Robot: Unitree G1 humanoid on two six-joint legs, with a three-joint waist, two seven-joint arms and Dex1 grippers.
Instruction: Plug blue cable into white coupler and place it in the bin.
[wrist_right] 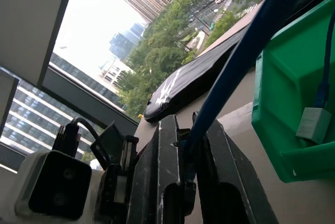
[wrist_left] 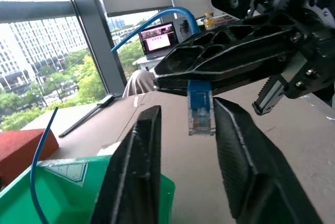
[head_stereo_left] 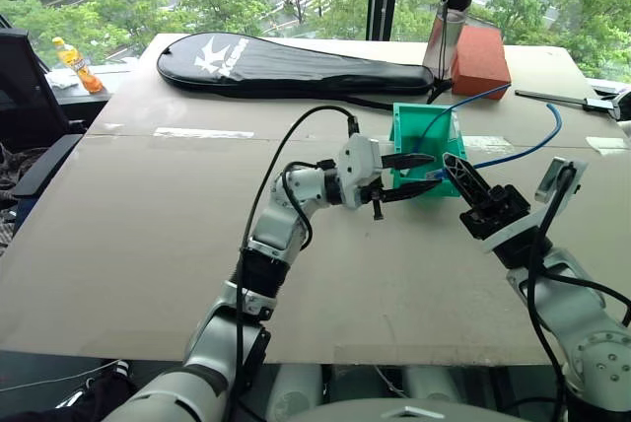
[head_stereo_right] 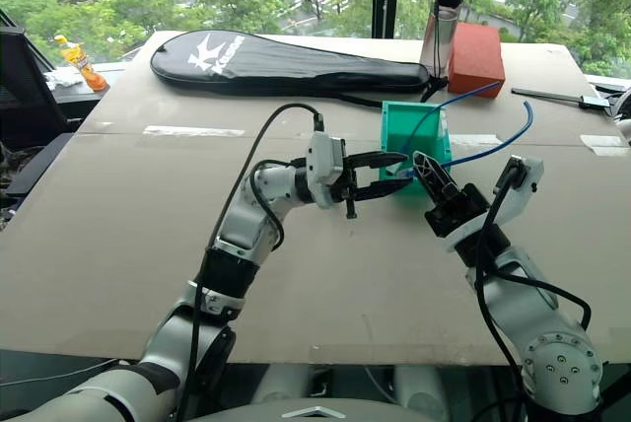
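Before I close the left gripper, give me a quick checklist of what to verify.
1. Right gripper shut on the blue cable: ok.
2. Plug sticks out past the right gripper: ok.
3. Left gripper open, fingers either side of the plug: ok.
4. Left gripper holds the white coupler: not ok, it is empty.
5. Coupler located: cannot tell; a white end piece on a cord lies in the bin.
6. Bin upright: ok.

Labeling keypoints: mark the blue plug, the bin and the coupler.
plug (wrist_left: pixel 201 114): left wrist view, middle of its clear body.
bin (head_stereo_left: pixel 401 124): left eye view, top of its left wall.
coupler (wrist_right: pixel 313 124): right wrist view, its pale face, inside the bin.
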